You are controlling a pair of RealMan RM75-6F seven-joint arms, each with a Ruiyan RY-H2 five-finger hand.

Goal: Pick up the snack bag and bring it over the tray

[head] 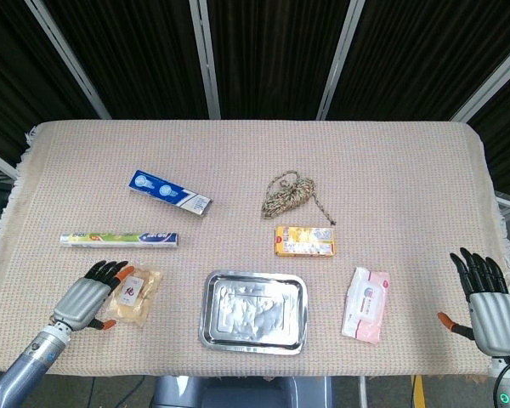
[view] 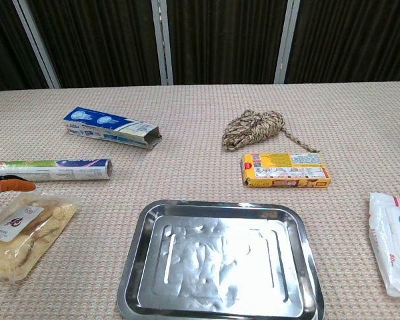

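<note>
The snack bag (head: 134, 294), clear with yellowish pieces and a white label, lies flat on the cloth left of the steel tray (head: 254, 311). The chest view shows the bag (view: 23, 230) at the left edge and the tray (view: 220, 261) in front. My left hand (head: 92, 295) hovers at the bag's left side, fingers spread and reaching over its edge, holding nothing. Only its orange fingertips (view: 13, 185) show in the chest view. My right hand (head: 490, 302) stays open near the table's right front corner.
A long foil-wrap box (head: 119, 240) lies just behind the bag. A blue toothpaste box (head: 170, 192), a coil of rope (head: 291, 194), a yellow box (head: 305, 240) and a pink wipes pack (head: 365, 303) are spread over the beige cloth.
</note>
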